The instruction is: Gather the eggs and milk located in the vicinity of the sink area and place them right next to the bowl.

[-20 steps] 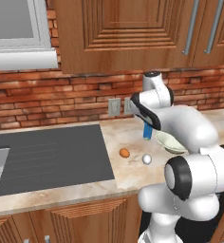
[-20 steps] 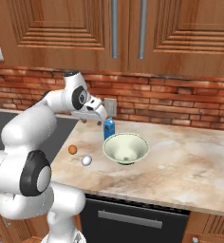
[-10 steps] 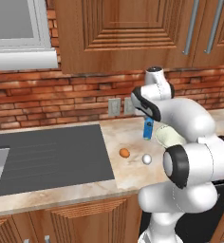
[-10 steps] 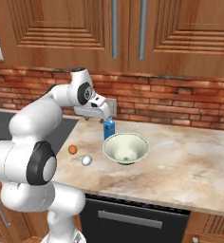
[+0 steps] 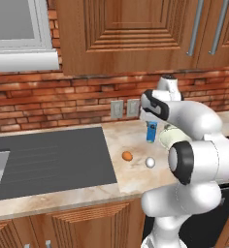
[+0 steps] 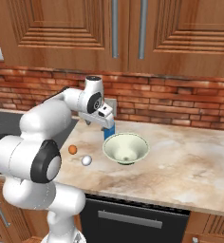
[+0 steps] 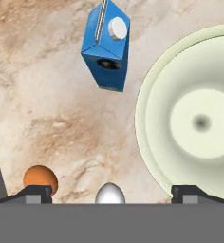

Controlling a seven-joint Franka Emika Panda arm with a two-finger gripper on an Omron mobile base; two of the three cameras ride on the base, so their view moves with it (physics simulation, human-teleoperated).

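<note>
Beside bowl (image 7: 190, 118), upright milk (image 7: 106, 47)

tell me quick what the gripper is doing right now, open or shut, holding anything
Gripper: open and holding nothing, its dark fingertips spread wide above the blue milk carton, beside the wide pale greenish-cream bowl.

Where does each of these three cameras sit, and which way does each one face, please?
Left base view: behind the arm's left, facing forward over the sink, eggs and milk; arm lower right.
Right base view: behind its right, facing the bowl and brick wall; arm lower left.
Hand view: on the hand, looking down at milk, bowl and eggs; open gripper at the bottom.
All share milk and eggs.
</note>
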